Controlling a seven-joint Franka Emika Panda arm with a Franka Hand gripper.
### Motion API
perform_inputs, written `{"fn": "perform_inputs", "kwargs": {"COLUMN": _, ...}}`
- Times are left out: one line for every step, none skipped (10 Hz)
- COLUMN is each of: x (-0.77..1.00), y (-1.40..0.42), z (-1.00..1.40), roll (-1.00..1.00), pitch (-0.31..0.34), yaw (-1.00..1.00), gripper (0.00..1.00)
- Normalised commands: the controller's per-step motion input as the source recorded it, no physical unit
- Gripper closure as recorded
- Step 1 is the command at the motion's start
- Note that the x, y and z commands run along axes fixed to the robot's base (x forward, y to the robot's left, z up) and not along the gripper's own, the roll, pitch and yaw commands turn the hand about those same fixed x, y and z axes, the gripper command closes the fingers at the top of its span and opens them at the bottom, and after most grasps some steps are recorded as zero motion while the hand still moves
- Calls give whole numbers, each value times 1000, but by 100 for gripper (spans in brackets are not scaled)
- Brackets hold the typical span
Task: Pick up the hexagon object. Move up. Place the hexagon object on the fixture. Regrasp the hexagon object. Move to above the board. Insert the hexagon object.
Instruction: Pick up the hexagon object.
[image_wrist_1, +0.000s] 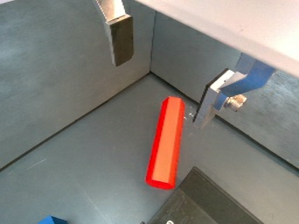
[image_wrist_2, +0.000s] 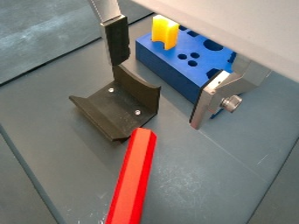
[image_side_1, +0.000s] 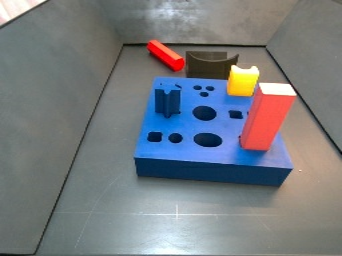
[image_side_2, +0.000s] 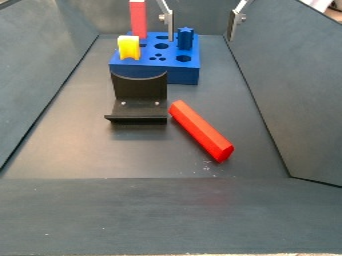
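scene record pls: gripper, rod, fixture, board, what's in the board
gripper: two silver fingers, open, empty, up above the red rod
rod: long red hexagonal rod lying flat on the grey floor, beside the fixture
fixture: black block with U-shaped recess, empty
board: thick blue block with shaped holes
inserted: yellow notched block, red-orange rectangular block, dark blue piece

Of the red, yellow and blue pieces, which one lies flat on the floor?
The hexagon object, beside the fixture under the open gripper; the others stand upright in the board.
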Motion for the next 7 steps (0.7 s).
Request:
{"fn": "perform_inputs", "kwargs": {"x": 14, "y": 0, "z": 0, "roll": 0, "pitch": 0, "yaw": 9, "gripper": 0}}
{"fn": "perform_inputs", "kwargs": {"x": 120, "y": 60, "z": -211, "roll": 0, "pitch": 19, "yaw": 89, "gripper": 0}}
{"fn": "perform_inputs", "kwargs": {"x": 103, "y": 214, "z": -537, "roll": 21, "pitch": 3, "yaw": 203, "gripper": 0}}
{"fn": "perform_inputs", "kwargs": {"x": 69, "y": 209, "z": -720, "roll": 30, "pitch": 0, "yaw": 317, "gripper": 0}}
{"fn": "perform_inputs", "kwargs": {"x": 157, "y": 177, "z": -983, "roll": 0, "pitch": 3, "yaw": 489, "gripper": 0}}
{"fn": "perform_inputs", "kwargs": {"x": 91, "y": 194, "z": -1000, "roll": 0, "pitch": 0, "yaw": 531, "gripper": 0}}
{"fn": "perform_inputs", "kwargs": {"x": 0, "y": 211, "z": -1000, "roll": 0, "pitch": -4, "yaw": 529, "gripper": 0}}
